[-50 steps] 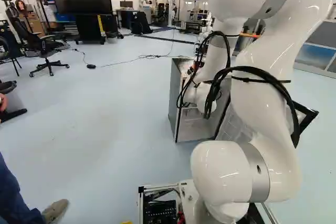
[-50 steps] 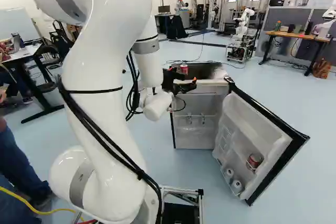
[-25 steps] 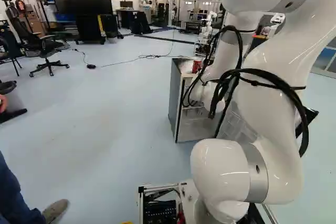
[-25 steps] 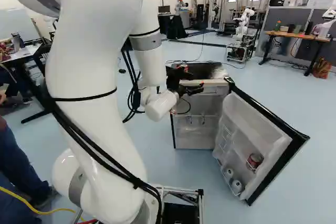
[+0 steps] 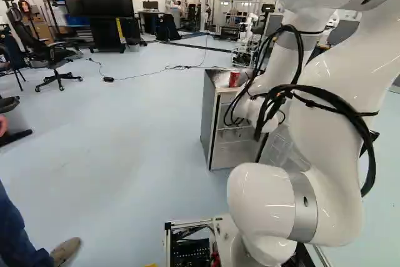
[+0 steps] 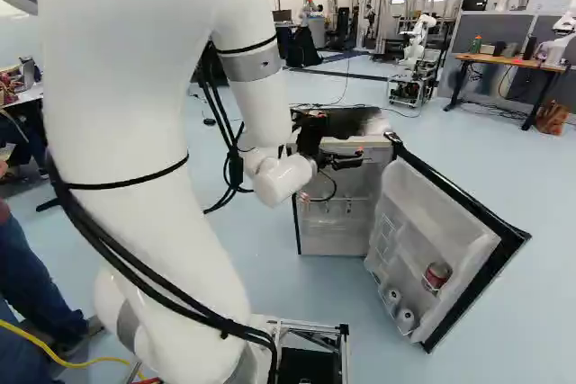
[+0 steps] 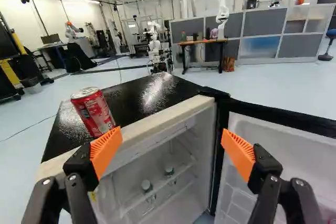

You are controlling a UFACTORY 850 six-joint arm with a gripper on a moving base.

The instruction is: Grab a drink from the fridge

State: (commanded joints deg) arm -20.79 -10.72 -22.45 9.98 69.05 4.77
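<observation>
The pincer (image 7: 172,146) hangs wide apart and empty before the fridge (image 7: 132,100), whose door (image 6: 409,213) stands open, presumably giving clear reach to the bottles (image 7: 146,185) inside

Red can (image 7: 94,113) upright atop fridge (image 7: 134,98) w/ dr (image 6: 423,231) open.

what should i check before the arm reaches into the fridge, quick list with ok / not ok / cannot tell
Fridge door open: ok, swung wide.
Gripper open: ok, nothing between its fingers.
Bottles on an inner shelf: ok, two show.
Gripper inside the fridge: not ok, it hangs outside near the top edge.
Nearest finger clear of the red can on top: cannot tell, they overlap in the wrist view.
</observation>
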